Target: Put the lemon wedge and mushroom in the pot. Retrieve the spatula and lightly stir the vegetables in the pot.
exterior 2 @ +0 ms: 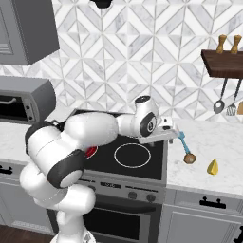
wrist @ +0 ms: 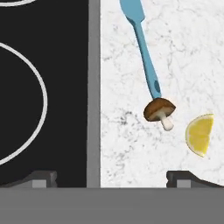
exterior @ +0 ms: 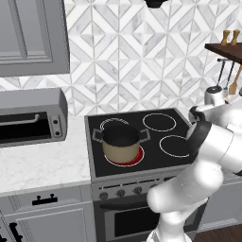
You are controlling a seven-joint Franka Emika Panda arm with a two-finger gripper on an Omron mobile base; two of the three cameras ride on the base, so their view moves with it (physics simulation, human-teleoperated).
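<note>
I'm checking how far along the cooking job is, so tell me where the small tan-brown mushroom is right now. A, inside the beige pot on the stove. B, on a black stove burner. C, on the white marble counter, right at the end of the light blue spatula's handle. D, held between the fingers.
C: the small tan-brown mushroom lies on the white marble counter at the tip of the light blue spatula handle, beside the yellow lemon wedge.
</note>
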